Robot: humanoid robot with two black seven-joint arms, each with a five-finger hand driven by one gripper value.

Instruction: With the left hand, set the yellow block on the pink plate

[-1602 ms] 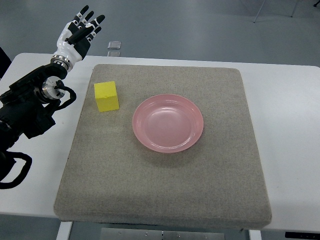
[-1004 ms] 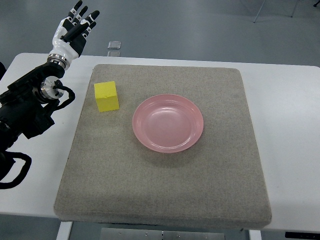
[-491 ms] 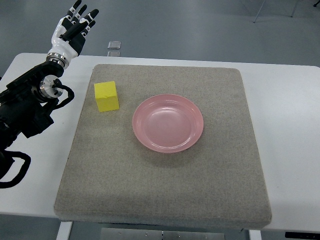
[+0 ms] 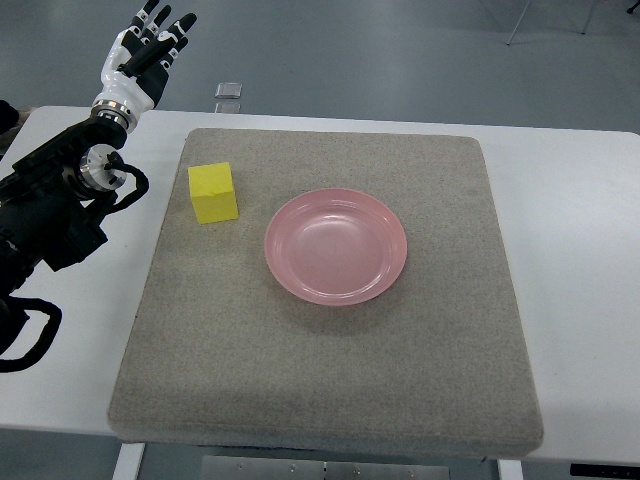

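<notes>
A yellow block (image 4: pixel 214 192) sits on the grey mat (image 4: pixel 330 400) near its far left corner. A pink plate (image 4: pixel 336 246) lies empty on the mat, right of the block and apart from it. My left hand (image 4: pixel 144 52) is raised beyond the table's far left edge, well up and left of the block, with its fingers spread and holding nothing. Its black arm (image 4: pixel 55 205) comes in over the table's left side.
The mat covers most of a white table (image 4: pixel 580 250). A small grey object (image 4: pixel 229 91) lies on the floor beyond the far edge. The right arm does not show.
My left hand has drifted slightly up and to the left, away from the block. The block and plate have not moved.
</notes>
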